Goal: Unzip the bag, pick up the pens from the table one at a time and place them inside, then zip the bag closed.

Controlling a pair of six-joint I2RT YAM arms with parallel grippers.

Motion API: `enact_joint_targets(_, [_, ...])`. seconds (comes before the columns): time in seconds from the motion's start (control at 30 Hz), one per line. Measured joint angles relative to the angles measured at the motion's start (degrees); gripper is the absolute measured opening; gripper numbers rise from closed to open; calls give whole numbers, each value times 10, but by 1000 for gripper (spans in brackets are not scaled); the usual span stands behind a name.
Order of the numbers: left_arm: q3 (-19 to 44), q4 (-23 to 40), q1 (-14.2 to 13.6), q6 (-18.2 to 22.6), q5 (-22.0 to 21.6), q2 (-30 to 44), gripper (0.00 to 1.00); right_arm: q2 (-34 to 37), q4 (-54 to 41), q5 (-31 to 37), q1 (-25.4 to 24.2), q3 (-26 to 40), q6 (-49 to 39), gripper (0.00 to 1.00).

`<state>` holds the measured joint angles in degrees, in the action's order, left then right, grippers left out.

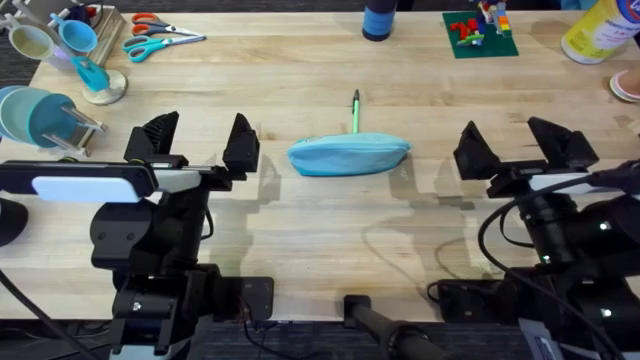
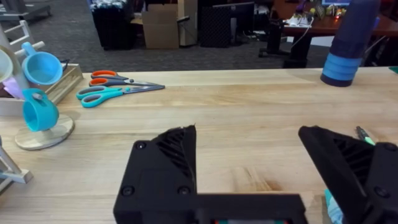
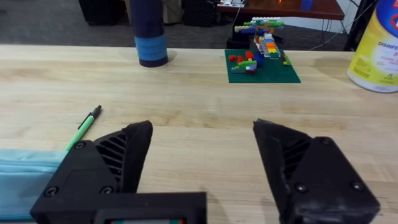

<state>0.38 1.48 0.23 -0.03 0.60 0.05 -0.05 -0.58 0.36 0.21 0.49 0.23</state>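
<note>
We see the light blue bag (image 1: 349, 156) lying lengthwise at mid-table (image 1: 400, 90), zipper along its top, with a green, dark-tipped pen (image 1: 354, 112) touching its far edge and pointing away.

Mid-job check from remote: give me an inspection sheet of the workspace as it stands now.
Surface: pale wooden plank table, bare around the pouch.
Job's things: light blue fabric pencil pouch lying at centre; green stick pen just beyond it.
Clutter: orange and teal scissors, cup rack with teal cups, dark blue cylinder, brick model on green baseplate, yellow canister.
Grippers: left tool open, empty; right tool open, empty.
Cables: black leads by right arm.
Surroundings: office furniture behind.
</note>
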Motion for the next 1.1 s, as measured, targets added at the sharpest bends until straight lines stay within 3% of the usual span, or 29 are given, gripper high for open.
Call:
enact_joint_targets(0.57, [0, 11, 0, 0, -15, 0, 993, 0, -10, 2, 0, 1, 2, 997])
enact_joint_targets(0.73, [4, 37, 0, 0, 0, 0, 993, 0, -27, 2, 0, 9, 2, 996])
enact_joint_targets(0.97, [95, 166, 0, -4, 11, 23, 993, 9, -182, 8, 0, 106, 2, 996])
enact_joint_targets(1.1, [158, 180, 0, -9, 22, 74, 992, 48, -220, 9, 0, 189, 2, 996])
